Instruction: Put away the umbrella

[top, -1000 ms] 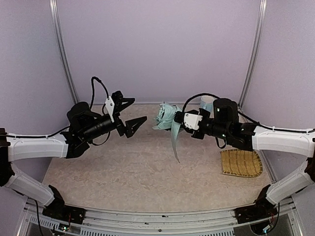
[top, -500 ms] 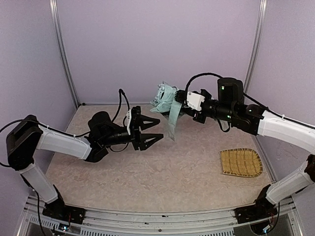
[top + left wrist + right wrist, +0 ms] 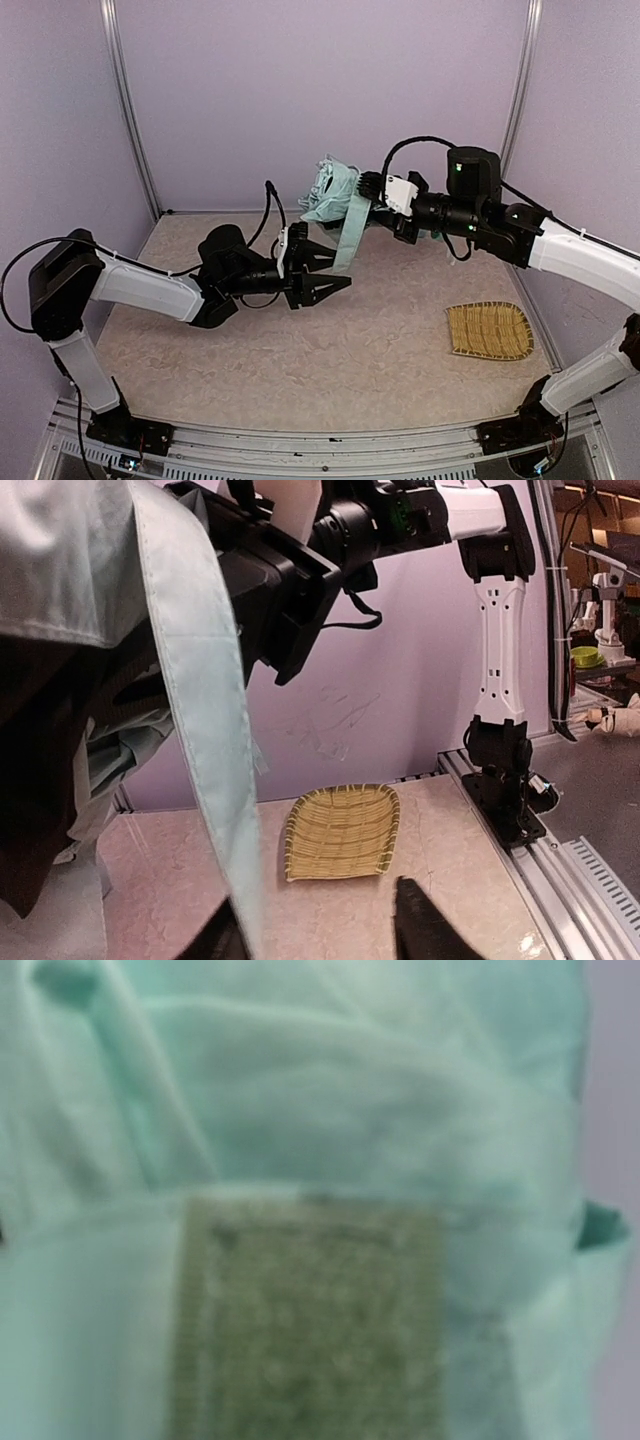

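Lilac walls [image 3: 320,90] close off the cell on three sides, and the mottled beige table [image 3: 300,350] lies under both arms. From my station I see the umbrella [image 3: 333,187] lifted well clear of that surface, a crumpled mint bundle with black lining showing, high near the back wall. The right gripper [image 3: 368,190] is clamped on it from the right, and its wrist camera is filled with blurred mint fabric and a greyish fastener patch [image 3: 310,1320]. A long closure strap [image 3: 350,228] hangs down from the bundle. The left gripper [image 3: 341,272] sits low beneath the umbrella with its fingers apart, holding nothing. In its own view the strap drops past the inner edge of one fingertip [image 3: 225,940] — whether it touches I cannot tell. A woven straw mat [image 3: 488,330] rests on the table's right side, well apart from both grippers.
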### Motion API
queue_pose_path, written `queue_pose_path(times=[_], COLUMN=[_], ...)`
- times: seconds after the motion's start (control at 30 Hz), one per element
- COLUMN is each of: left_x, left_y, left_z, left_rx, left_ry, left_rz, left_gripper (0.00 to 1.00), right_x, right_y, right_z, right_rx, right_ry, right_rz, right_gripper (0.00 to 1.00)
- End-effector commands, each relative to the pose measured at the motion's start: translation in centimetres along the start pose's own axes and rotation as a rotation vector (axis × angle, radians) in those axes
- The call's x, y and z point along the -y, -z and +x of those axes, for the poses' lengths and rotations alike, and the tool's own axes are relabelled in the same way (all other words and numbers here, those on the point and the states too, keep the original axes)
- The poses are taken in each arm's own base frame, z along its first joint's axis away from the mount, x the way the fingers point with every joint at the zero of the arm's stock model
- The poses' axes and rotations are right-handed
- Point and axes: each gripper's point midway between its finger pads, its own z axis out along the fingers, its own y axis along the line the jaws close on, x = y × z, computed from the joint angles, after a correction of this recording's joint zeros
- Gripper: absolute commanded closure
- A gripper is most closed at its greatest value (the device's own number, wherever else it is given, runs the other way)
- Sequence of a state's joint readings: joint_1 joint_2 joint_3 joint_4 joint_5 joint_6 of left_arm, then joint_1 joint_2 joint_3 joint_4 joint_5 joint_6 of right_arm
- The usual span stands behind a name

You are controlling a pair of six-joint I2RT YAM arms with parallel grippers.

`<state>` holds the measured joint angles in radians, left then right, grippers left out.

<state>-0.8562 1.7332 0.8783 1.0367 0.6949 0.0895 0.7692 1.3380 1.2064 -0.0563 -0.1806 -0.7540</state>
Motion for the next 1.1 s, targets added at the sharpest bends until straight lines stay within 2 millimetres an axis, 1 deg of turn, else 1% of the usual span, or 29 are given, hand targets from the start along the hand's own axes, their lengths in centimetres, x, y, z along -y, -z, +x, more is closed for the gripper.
queue_pose_path(times=[0.0, 0.07, 0.1, 0.2, 0.27, 0.37, 0.43, 0.47, 0.57, 0.63, 0.7, 0.73, 0.77, 0.83, 0.87, 0.93, 1.0, 1.07], left_x=[0.9, 1.4, 1.6, 1.7, 1.0, -0.3, -1.2, -1.6, -2.3, -3.3, -5.0, -5.9, -7.2, -8.7, -9.4, -10.5, -11.4, -12.3], left_y=[-0.6, -0.6, -0.6, -0.9, -0.6, 1.1, 2.2, 2.5, 2.6, 2.4, 2.4, 2.8, 3.3, 4.1, 4.4, 4.8, 4.8, 4.7], left_z=[0.7, 0.9, 1.1, 1.9, 2.8, 5.3, 7.7, 8.7, 10.9, 11.5, 12.0, 12.2, 12.1, 12.0, 12.0, 12.0, 11.8, 11.8], left_rx=[-0.011, -0.018, -0.027, -0.068, -0.108, -0.181, -0.25, -0.285, -0.362, -0.387, -0.414, -0.423, -0.421, -0.421, -0.425, -0.439, -0.457, -0.49], left_ry=[0.007, 0.013, 0.014, 0.029, 0.046, 0.06, 0.066, 0.063, 0.007, -0.052, -0.088, -0.093, -0.105, -0.138, -0.161, -0.2, -0.238, -0.301], left_rz=[0.065, 0.086, 0.092, 0.099, 0.064, 0.015, -0.017, -0.03, -0.039, -0.044, -0.062, -0.072, -0.089, -0.102, -0.108, -0.111, -0.1, -0.098], left_gripper=[0.78, 0.96, 1.0, 1.0, 1.0, 1.0, 1.0, 1.0, 1.0, 1.0, 1.0, 1.0, 1.0, 1.0, 1.0, 1.0, 1.0, 1.0], right_x=[3.2, 3.4, 3.5, 4.0, 4.8, 6.6, 6.9, 6.7, 4.5, 2.5, 0.7, -0.2, -1.0, -2.8, -3.8, -5.9, -8.3, -11.6], right_y=[1.7, 1.7, 1.8, 1.6, 2.0, 3.9, 5.6, 6.3, 7.5, 8.1, 8.8, 9.0, 9.3, 9.8, 9.8, 9.3, 8.0, 6.8], right_z=[-3.7, -3.9, -3.9, -3.6, -3.4, -3.8, -4.7, -5.2, -6.9, -7.9, -8.8, -9.0, -9.2, -9.3, -9.1, -8.2, -6.6, -5.3], right_rx=[0.109, 0.115, 0.115, 0.096, 0.082, 0.114, 0.175, 0.202, 0.281, 0.345, 0.408, 0.426, 0.439, 0.449, 0.441, 0.389, 0.28, 0.176], right_ry=[0.002, -0.007, -0.014, -0.036, -0.069, -0.128, -0.142, -0.14, -0.132, -0.135, -0.143, -0.155, -0.161, -0.182, -0.196, -0.216, -0.221, -0.199], right_rz=[0.081, 0.081, 0.08, 0.081, 0.088, 0.104, 0.081, 0.057, -0.072, -0.186, -0.291, -0.347, -0.393, -0.475, -0.513, -0.56, -0.586, -0.632], right_gripper=[1.0, 1.0, 1.0, 1.0, 1.0, 1.0, 1.0, 1.0, 1.0, 1.0, 1.0, 1.0, 1.0, 1.0, 1.0, 1.0, 1.0, 1.0])
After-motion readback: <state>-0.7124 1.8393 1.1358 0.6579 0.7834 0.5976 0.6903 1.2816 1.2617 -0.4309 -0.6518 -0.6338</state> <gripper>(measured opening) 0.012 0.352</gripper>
